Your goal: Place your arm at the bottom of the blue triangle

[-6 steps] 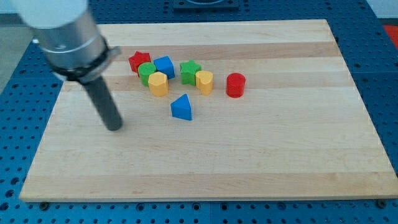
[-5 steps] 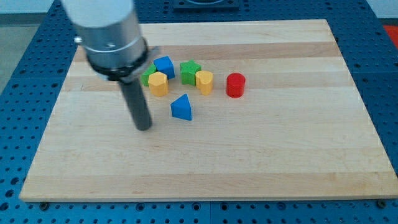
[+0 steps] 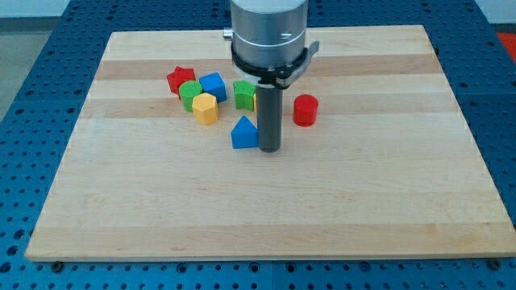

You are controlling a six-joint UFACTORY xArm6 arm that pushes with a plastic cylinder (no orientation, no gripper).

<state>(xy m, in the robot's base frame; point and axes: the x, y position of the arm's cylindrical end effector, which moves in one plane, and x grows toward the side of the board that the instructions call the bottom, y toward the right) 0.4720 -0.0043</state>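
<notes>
Having crossed from the view's left, my tip (image 3: 269, 150) now touches the small blue triangular block (image 3: 243, 134) on the wooden table (image 3: 387, 201), beside it, not below; no jaws fitted.

my tip (image 3: 269, 150) touching, apparently, right of blue triangle (image 3: 243, 134) | cluster above

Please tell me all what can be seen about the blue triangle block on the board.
The blue triangle is a small solid wedge, matte plain blue, with its point toward the view's top. It rests flat on the wooden board, just below the cluster of other blocks and apart from them. My tip stands right at its right edge, close enough to look in contact, though a thin gap cannot be ruled out. Its left and bottom sides are free.
</notes>
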